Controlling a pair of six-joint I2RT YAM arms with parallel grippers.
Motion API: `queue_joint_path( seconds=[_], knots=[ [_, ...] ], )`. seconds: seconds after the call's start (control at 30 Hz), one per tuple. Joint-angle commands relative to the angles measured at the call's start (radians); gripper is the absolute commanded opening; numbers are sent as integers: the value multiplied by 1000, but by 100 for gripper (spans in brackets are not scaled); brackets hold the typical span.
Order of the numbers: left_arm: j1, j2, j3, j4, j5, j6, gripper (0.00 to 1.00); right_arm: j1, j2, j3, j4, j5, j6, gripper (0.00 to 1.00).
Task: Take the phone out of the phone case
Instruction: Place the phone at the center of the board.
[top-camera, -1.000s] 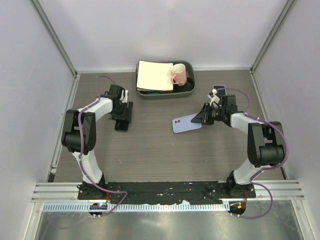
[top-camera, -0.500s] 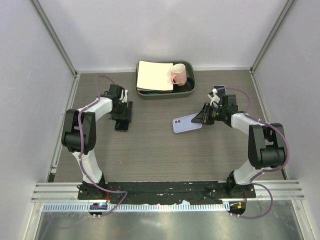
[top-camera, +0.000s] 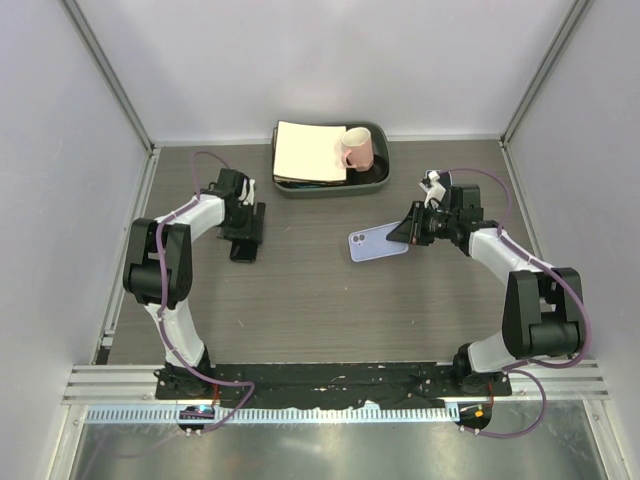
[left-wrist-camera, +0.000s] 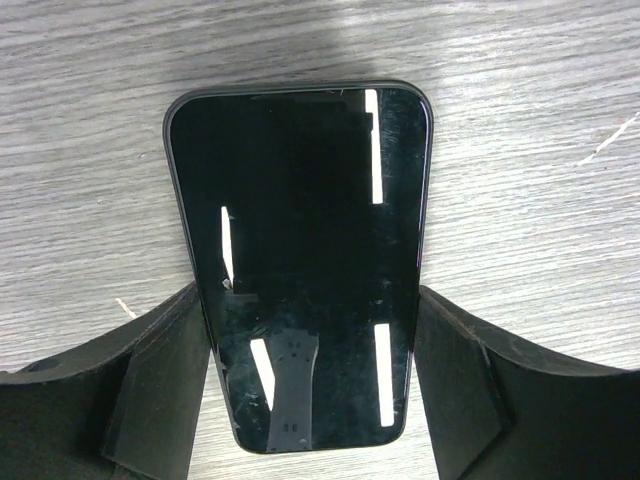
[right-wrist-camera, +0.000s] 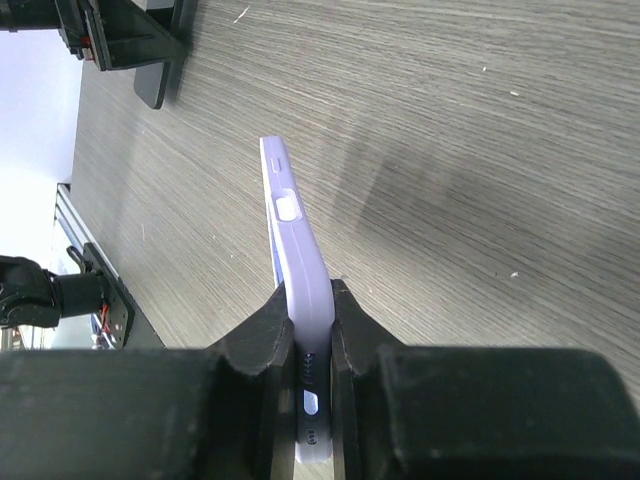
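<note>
- Right arm has shifted since a second ago: its elbow has swung outward, the forearm has stretched out, and the phone case (top-camera: 378, 243) has moved with it a little further from the arm bases. The left arm has not moved.
- The right arm rises from its base to a bent elbow, then reaches back in towards the middle of the worktop (top-camera: 300, 310), wrist level.
- The right fingers (right-wrist-camera: 255, 350) are clamped tight on the lilac phone case, one on each face, gripping it at one short end.
- The rest of the case sticks straight out beyond the fingertips. Its camera cut-out is at the end farthest from them and its side buttons face the wrist camera. Its shadow falls on the worktop off to one side.
- The left arm is folded at the elbow, with its forearm reaching across and its wrist tipped down over the worktop.
- The left fingers (left-wrist-camera: 150, 400) are spread wide. The black phone (left-wrist-camera: 300, 260) lies screen up between them, out of the case and well apart from it.
- Each finger sits right against a long edge of the phone, near the end closest to the wrist, and the rest of the phone runs out past the fingertips. I cannot tell whether they are pinching it or only straddling it.
- Beyond both sets of fingers, at the far edge, a dark tray (top-camera: 381, 181) holds a stack of cream paper (top-camera: 305, 152) and a pink mug (top-camera: 356, 150).
</note>
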Motion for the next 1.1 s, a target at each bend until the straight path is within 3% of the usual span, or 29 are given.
queue_joint_path(
  seconds=[0.0, 0.07, 0.13, 0.5, 0.6, 0.73, 0.83, 1.07],
  knots=[
    [6, 34, -13, -5, 37, -32, 80, -4, -43, 38, 8, 11, -17, 1],
    [6, 34, -18, -1, 34, -32, 83, -4, -46, 36, 8, 11, -17, 1],
    [6, 35, -19, -1, 30, -33, 99, -4, -48, 36, 6, 12, -15, 1],
    [6, -44, -21, 12, -3, -21, 100, -4, -68, 113, -112, 104, -149, 1],
    [6, -119, -29, 42, -6, 5, 100, -2, -32, 196, -243, 109, -311, 1],
    [6, -188, -15, 53, 7, 36, 100, 2, 75, 465, -666, 145, -651, 1],
    [7, -233, 4, 55, 46, 73, 100, 2, 145, 580, -887, 164, -857, 1],
    [-31, -339, 2, 101, 509, 293, 100, 79, 267, 757, -1255, 175, -1166, 1]
  ],
)
